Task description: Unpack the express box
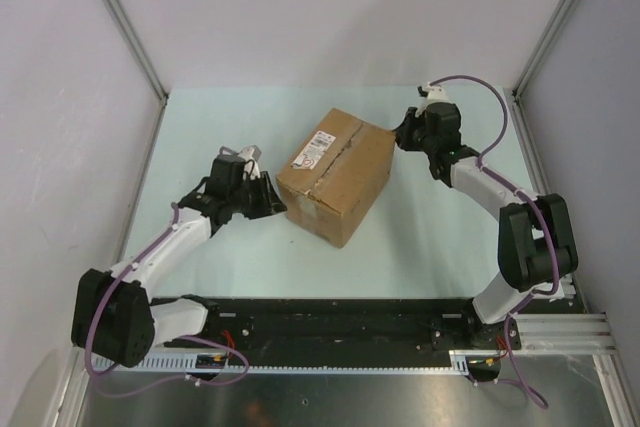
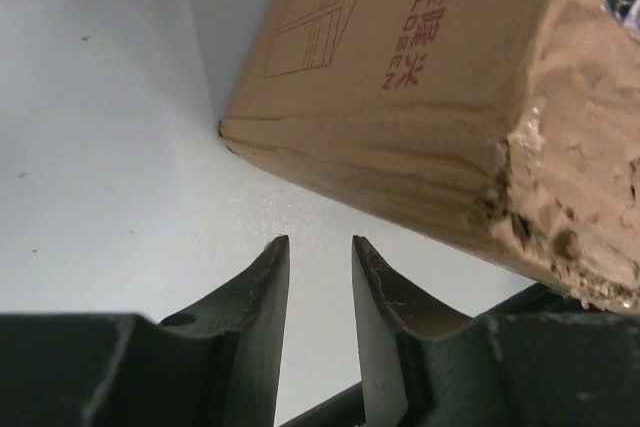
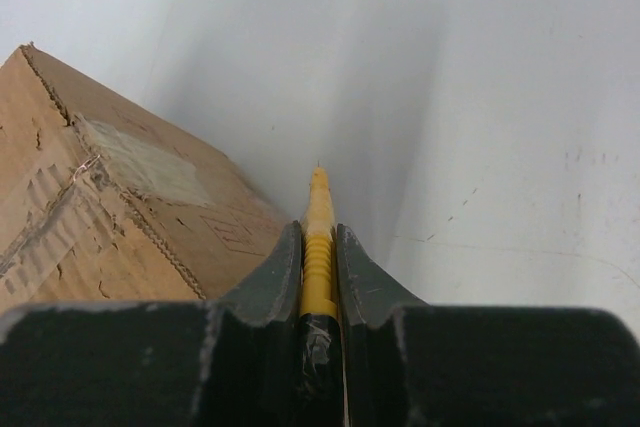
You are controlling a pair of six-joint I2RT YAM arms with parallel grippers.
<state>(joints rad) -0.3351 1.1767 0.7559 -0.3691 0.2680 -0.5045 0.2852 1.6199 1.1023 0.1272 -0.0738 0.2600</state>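
The brown corrugated cardboard express box (image 1: pixel 336 175) sits closed near the middle of the pale green tabletop (image 1: pixel 215 122), turned diagonally, with a white barcode label (image 1: pixel 318 152) on top. Grey walls (image 1: pixel 330 17) enclose the far and side edges. The left gripper (image 1: pixel 276 203) is at the box's left side and the right gripper (image 1: pixel 402 132) at its far right corner. Only the left wrist view shows its fingers (image 2: pixel 250 297) slightly apart and empty, the box's crumpled corner just beyond. Only the right wrist view shows a thin yellow ribbed tool (image 3: pixel 318 202) pinched between the fingers, its tip just beside the box wall.
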